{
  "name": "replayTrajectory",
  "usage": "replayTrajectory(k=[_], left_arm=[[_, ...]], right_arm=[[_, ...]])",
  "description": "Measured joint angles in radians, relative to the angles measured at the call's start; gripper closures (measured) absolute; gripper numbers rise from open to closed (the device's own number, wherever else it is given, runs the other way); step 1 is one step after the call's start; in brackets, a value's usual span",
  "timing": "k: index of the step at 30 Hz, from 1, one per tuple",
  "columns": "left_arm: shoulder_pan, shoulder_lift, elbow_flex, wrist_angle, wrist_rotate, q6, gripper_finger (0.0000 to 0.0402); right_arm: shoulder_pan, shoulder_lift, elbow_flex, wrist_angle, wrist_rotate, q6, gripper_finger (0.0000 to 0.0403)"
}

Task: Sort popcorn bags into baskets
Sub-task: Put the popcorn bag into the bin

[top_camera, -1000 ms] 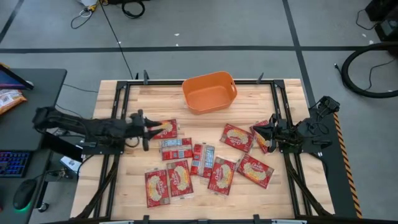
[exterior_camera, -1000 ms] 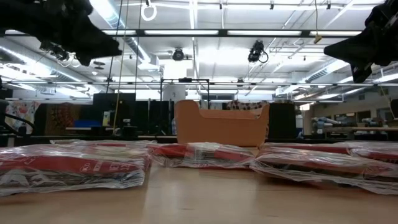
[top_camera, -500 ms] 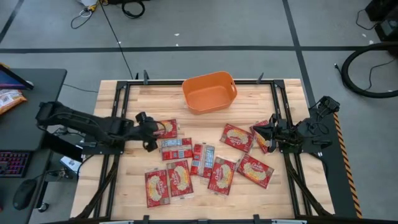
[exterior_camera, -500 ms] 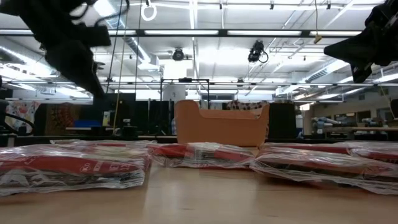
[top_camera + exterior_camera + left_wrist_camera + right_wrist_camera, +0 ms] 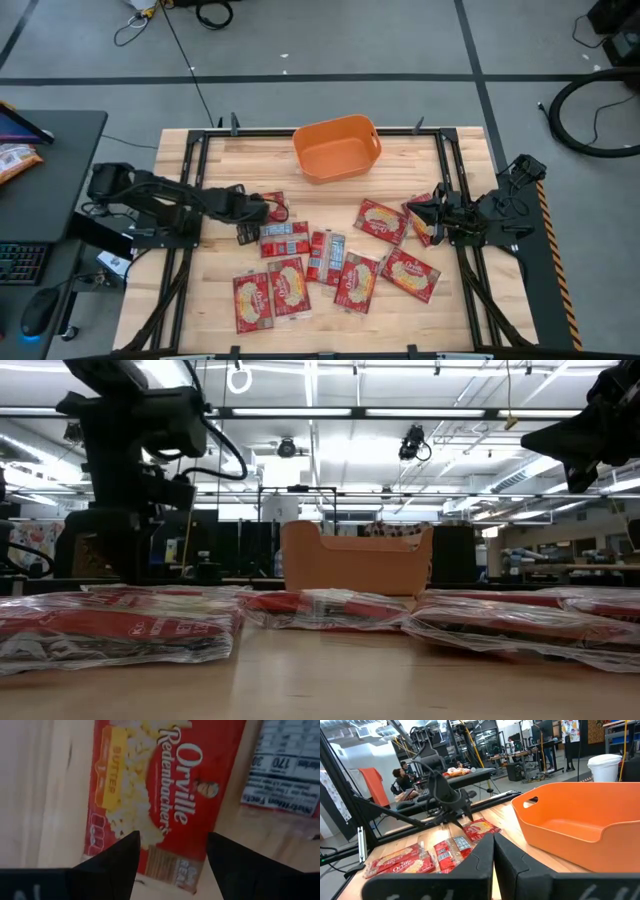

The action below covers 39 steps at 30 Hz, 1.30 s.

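Several red popcorn bags (image 5: 310, 262) lie flat on the wooden table, some with the white label side up. The orange basket (image 5: 337, 147) stands at the far edge, with nothing visible inside it. My left gripper (image 5: 252, 211) is open and points down over the leftmost far bag (image 5: 165, 795), with one finger over the bag and the other by its edge. My right gripper (image 5: 420, 212) is shut and hovers above the table's right side, beside a bag (image 5: 425, 225). In the low view the bags (image 5: 120, 622) lie in front of the basket (image 5: 357, 560). My left gripper comes down from above on one end of the leftmost far bag (image 5: 170, 855), one open finger over the bag and the other by its edge. The bag lies flat on the table. I cannot tell whether the fingertips touch it.
Black frame rails (image 5: 190, 190) run along the table's left and right sides. A label-up bag (image 5: 285, 775) lies right beside the one under my left gripper. A desk with a keyboard (image 5: 20, 265) stands to the left. People sit in the room beyond (image 5: 402, 780).
My left gripper has moved down over the leftmost far bag. It has tipped from level to pointing down and has come lower. The bags and the basket have stayed where they were.
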Motion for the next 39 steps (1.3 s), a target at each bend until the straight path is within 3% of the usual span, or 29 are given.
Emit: replayTrajectory(k=[14,24,34,39], left_arm=[[-0.015,0.034,0.011,0.008,0.002,0.193,0.0173],[-0.015,0.039,0.011,0.018,0.048,0.246,0.0173],[-0.015,0.126,0.016,0.034,-0.009,0.257,0.0173],[-0.015,0.144,0.016,0.031,-0.008,0.257,0.02]], right_arm=[[0.0,0.0,0.0,0.0,0.0,0.0,0.0386],[0.0,0.0,0.0,0.0,0.0,0.0,0.0386],[0.0,0.0,0.0,0.0,0.0,0.0,0.0386],[0.0,0.0,0.0,0.0,0.0,0.0,0.0386]])
